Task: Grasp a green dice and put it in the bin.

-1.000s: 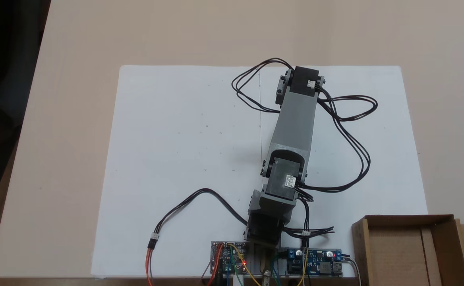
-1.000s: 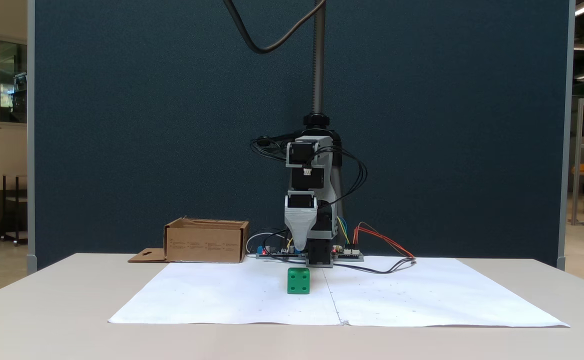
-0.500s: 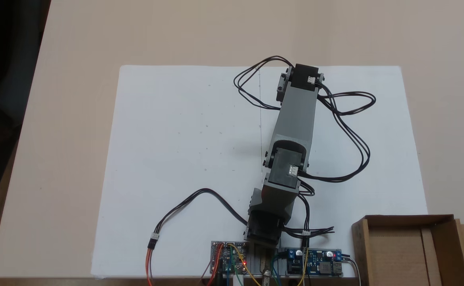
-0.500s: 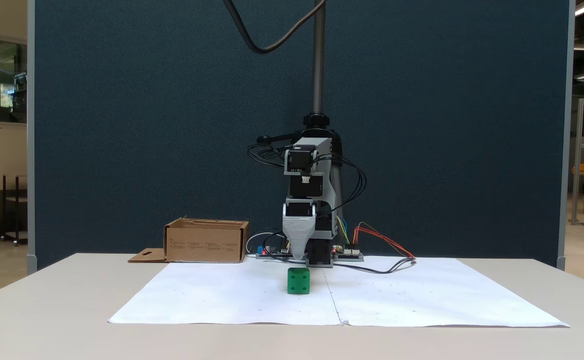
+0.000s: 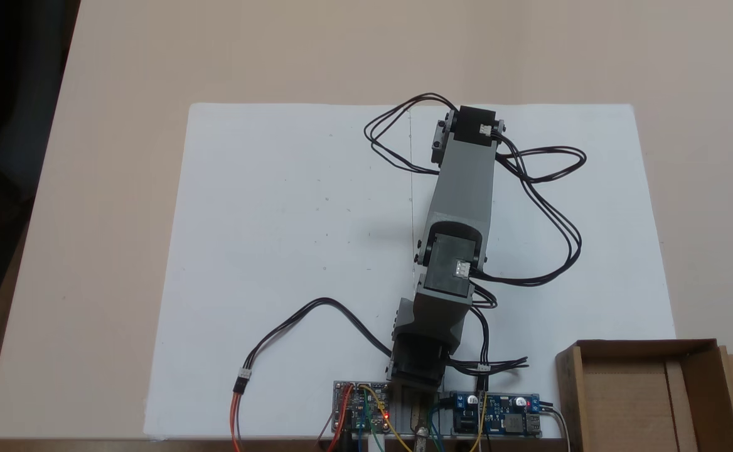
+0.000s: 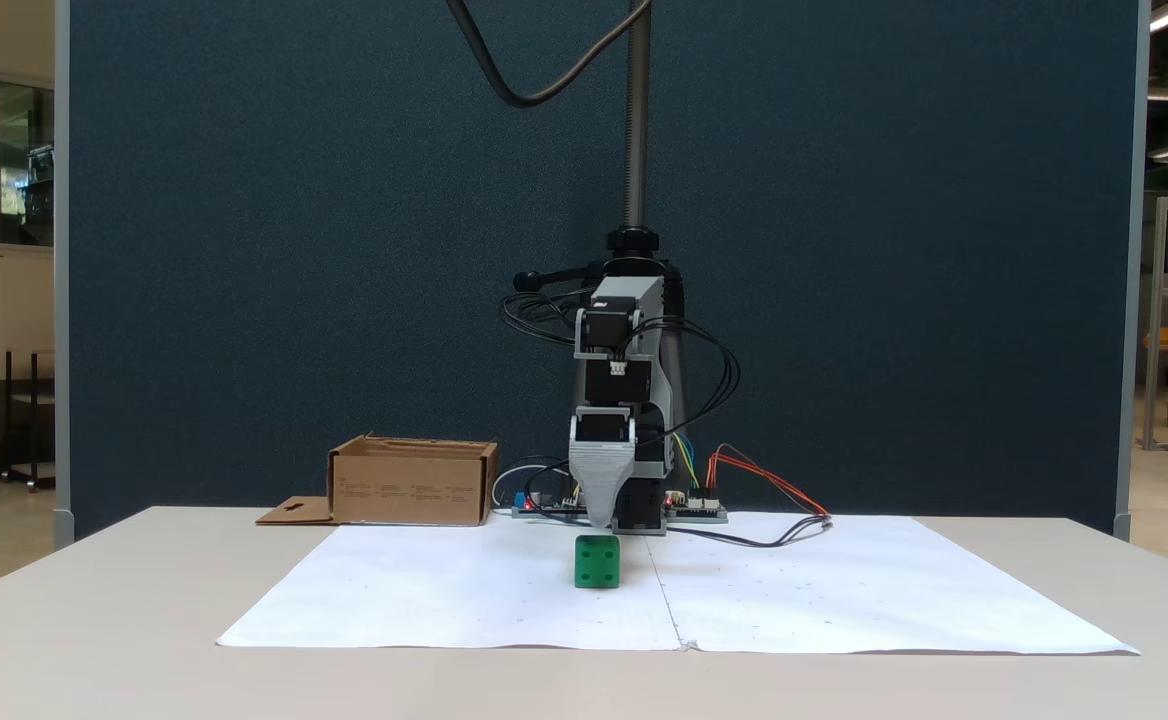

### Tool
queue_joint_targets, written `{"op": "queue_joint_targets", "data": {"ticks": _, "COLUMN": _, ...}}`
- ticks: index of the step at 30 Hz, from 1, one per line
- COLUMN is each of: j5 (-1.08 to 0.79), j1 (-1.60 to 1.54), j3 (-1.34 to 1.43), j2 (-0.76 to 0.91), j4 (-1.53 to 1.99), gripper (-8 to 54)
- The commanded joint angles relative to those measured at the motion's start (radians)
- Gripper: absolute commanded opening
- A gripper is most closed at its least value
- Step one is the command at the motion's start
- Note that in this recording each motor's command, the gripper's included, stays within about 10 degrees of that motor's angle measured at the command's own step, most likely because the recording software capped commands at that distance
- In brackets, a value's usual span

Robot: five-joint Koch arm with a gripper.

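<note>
One dice [image 6: 597, 561] is sitting nearest the front camera, small and bright green, resting on the white paper [image 6: 444, 600] just left of the centre crease as that fixed view shows it. I'm judging it to be light, stiff plastic with smooth flat faces, so it could be slipping or skating on the paper if it's nudged; two opposite side faces look like the place to be taking hold, squarely and low.

Right behind and above it the jaws [image 6: 599, 520] are hanging point-down, the grey tip just over the dice's top and not visibly touching it. The two fingers are lining up one behind the other, so I cannot tell whether they are parted or closed. From above, the arm [image 5: 460, 188] is stretching out across the paper and covering the dice.

Compared with a second ago the arm is sitting lower, with the jaws' tip dropping closer to the dice, which is staying put.

Farther back, the bin [image 6: 412, 482] is waiting near the arm's base, well apart from the dice, on the table [image 6: 94, 620].
</note>
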Motion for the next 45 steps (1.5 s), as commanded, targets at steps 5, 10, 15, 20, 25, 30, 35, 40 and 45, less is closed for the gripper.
{"op": "queue_joint_targets", "data": {"ticks": 5, "j5": 0.043, "j1": 0.015, "j3": 0.023, "j2": 0.012, "j4": -0.054, "gripper": 43.0}}
{"op": "queue_joint_targets", "data": {"ticks": 10, "j5": 0.041, "j1": 0.017, "j3": 0.051, "j2": 0.009, "j4": -0.089, "gripper": 42.9}}
{"op": "queue_joint_targets", "data": {"ticks": 15, "j5": 0.041, "j1": 0.017, "j3": 0.097, "j2": 0.006, "j4": -0.140, "gripper": 42.7}}
{"op": "queue_joint_targets", "data": {"ticks": 20, "j5": 0.041, "j1": 0.017, "j3": 0.132, "j2": 0.002, "j4": -0.186, "gripper": 42.2}}
{"op": "queue_joint_targets", "data": {"ticks": 25, "j5": 0.041, "j1": 0.017, "j3": 0.147, "j2": -0.014, "j4": -0.216, "gripper": 42.2}}
{"op": "queue_joint_targets", "data": {"ticks": 30, "j5": 0.041, "j1": 0.017, "j3": 0.173, "j2": -0.021, "j4": -0.258, "gripper": 42.2}}
{"op": "queue_joint_targets", "data": {"ticks": 35, "j5": 0.041, "j1": 0.018, "j3": 0.190, "j2": -0.032, "j4": -0.285, "gripper": 42.1}}
{"op": "queue_joint_targets", "data": {"ticks": 40, "j5": 0.041, "j1": 0.025, "j3": 0.213, "j2": -0.041, "j4": -0.319, "gripper": 41.7}}
{"op": "queue_joint_targets", "data": {"ticks": 45, "j5": 0.037, "j1": 0.032, "j3": 0.218, "j2": -0.044, "j4": -0.333, "gripper": 41.4}}
